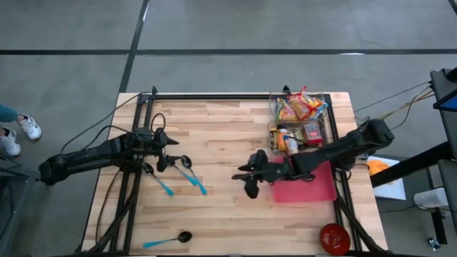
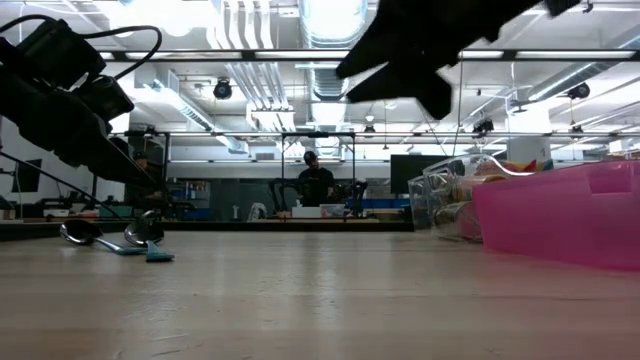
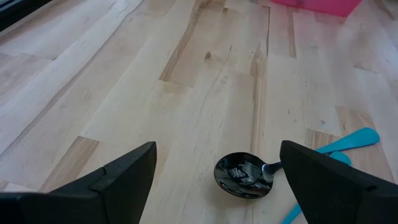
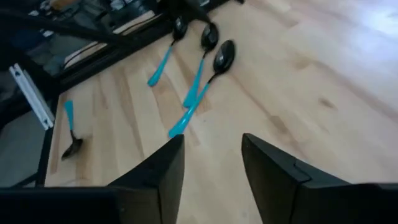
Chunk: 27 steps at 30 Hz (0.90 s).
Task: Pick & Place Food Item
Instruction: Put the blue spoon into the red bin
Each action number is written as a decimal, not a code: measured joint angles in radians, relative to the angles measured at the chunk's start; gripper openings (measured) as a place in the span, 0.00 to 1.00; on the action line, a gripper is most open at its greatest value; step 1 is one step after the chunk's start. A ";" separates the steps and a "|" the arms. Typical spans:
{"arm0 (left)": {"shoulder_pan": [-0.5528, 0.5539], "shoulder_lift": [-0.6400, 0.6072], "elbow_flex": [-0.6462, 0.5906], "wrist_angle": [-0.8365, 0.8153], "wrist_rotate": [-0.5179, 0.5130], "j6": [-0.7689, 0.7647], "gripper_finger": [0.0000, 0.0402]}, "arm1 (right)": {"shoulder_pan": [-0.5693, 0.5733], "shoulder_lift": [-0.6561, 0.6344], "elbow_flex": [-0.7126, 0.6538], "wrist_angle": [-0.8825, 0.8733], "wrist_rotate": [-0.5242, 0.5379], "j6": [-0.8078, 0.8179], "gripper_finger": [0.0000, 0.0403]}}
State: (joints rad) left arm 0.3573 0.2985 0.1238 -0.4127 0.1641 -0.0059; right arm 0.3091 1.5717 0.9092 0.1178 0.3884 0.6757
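Two loose things at the near edge: red bowl (image 1: 334, 238) at five o'clock, teal-handled spoon (image 1: 168, 239) at seven. Farther in, at nine o'clock, left gripper (image 1: 168, 158), jaws wide, holding nothing, by three more spoons (image 1: 193, 178). Near the centre, right gripper (image 1: 250, 178), fingers apart with only bare wood between, empty, just beside the pink tray (image 1: 314, 187) at three o'clock. Farthest, at one o'clock, clear bin (image 1: 329, 118) holding the snack packets (image 1: 300, 107), untouched. Probably light, crinkly, slippery film over crushable contents; best pinched gently across a packet's sealed top edge, never squeezed hard.
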 joint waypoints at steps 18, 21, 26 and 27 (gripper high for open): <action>0.000 0.000 0.000 0.000 -0.001 0.000 0.86 | -0.073 0.379 0.331 0.020 0.024 -0.190 0.35; 0.000 -0.001 0.000 0.000 -0.003 0.000 0.86 | -0.077 0.461 0.445 -0.046 0.098 -0.189 0.35; 0.000 0.000 0.000 -0.001 -0.003 0.000 0.86 | -0.089 0.607 0.613 -0.064 0.107 -0.215 0.35; 0.000 0.000 0.000 0.001 -0.004 0.000 0.86 | -0.090 0.631 0.643 -0.074 0.104 -0.227 0.35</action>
State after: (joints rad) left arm 0.3573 0.2983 0.1242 -0.4120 0.1606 -0.0059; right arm 0.2192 2.2023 1.5522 0.0437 0.4928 0.4485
